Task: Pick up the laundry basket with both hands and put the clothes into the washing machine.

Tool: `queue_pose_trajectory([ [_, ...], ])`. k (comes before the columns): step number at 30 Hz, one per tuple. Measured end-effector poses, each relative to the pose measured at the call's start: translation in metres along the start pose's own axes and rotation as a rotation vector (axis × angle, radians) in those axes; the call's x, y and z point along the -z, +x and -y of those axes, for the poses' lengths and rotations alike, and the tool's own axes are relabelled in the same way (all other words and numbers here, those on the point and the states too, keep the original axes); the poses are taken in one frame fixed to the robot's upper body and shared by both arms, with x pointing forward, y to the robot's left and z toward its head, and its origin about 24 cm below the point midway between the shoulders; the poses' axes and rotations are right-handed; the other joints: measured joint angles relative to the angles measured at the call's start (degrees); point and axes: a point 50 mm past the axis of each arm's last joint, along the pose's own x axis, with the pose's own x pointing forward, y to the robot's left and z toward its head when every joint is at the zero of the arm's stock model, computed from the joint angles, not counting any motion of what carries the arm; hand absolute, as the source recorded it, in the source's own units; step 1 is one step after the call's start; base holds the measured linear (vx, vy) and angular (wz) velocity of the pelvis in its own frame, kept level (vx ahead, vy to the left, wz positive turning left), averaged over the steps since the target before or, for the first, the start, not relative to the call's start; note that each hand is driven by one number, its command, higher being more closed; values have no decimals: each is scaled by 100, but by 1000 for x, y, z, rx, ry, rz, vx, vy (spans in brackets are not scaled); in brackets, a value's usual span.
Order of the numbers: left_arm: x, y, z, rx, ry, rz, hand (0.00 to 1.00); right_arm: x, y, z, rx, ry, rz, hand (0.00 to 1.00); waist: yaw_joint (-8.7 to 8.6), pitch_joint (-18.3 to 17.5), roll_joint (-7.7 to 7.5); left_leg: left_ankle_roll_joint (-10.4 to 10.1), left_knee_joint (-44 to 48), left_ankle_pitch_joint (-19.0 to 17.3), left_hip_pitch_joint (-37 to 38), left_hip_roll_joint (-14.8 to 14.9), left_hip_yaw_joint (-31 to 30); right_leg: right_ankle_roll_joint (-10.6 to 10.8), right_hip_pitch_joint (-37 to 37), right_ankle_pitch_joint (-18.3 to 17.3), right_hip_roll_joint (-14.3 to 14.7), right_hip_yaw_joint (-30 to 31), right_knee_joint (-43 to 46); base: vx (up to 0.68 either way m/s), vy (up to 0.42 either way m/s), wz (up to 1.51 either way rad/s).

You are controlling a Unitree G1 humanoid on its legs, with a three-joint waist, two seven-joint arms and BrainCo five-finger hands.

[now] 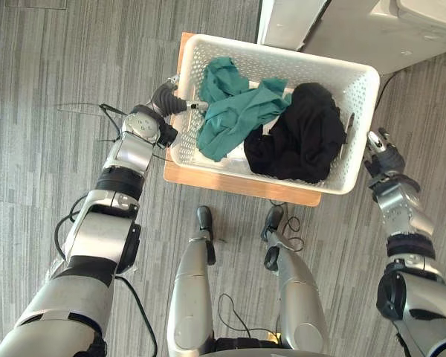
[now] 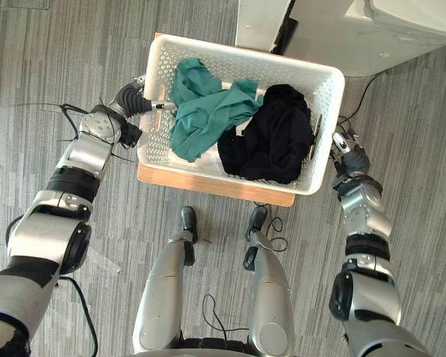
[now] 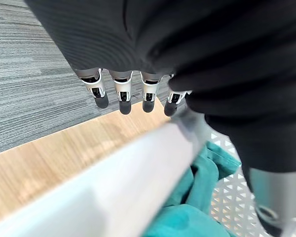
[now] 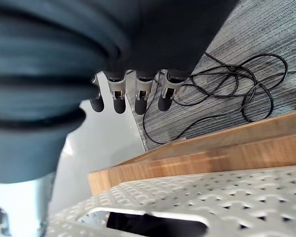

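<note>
A white perforated laundry basket point(image 1: 282, 53) stands on a low wooden board point(image 1: 230, 182). It holds a green garment point(image 1: 234, 111) on the left and a black garment point(image 1: 305, 137) on the right. My left hand point(image 1: 167, 97) straddles the basket's left rim point(image 3: 128, 168): its fingers point(image 3: 121, 91) hang straight outside and its thumb point(image 3: 271, 197) reaches in over the green cloth point(image 3: 202, 182). My right hand point(image 1: 383, 152) hovers open just outside the right wall point(image 4: 212, 197), a small gap away, near the handle slot point(image 4: 153, 224).
The white washing machine point(image 1: 342, 26) stands just beyond the basket, at the far right. Grey striped carpet point(image 1: 59, 74) surrounds the board. Black cables point(image 4: 227, 89) lie on the floor by the board's right side.
</note>
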Motion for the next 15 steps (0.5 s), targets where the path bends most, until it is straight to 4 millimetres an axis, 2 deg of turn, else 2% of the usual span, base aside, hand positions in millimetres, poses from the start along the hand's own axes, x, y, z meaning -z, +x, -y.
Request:
queue_pose_trajectory([
  [2,0,2,-9,-24,3,-20,0,-3,10,-17,-50,-103,-43,0,-6,0,0,4,-18,35,-48,35,-1,-31,-5,92,64,5,-130,-46,-33,-6],
  [6,-4,3,-16,-53,8,-22,0,-5,19,-33,-110,-316,-107,0,28,0,0,-7,-103,130,-123,101,-15,-76,-22,205,150,-41,-313,-28,-50,-1],
  [11,-11,4,-21,-65,13,-4,0,-13,23,-35,-105,-475,-138,0,88,0,-1,-58,-267,262,-157,128,-58,-116,-43,248,213,-137,-414,9,-48,5],
  [15,-12,4,-23,-72,7,6,0,-33,25,-28,-70,-520,-105,0,144,4,-9,-66,-262,267,-185,175,-59,-151,-43,282,270,-141,-479,11,-18,-2],
])
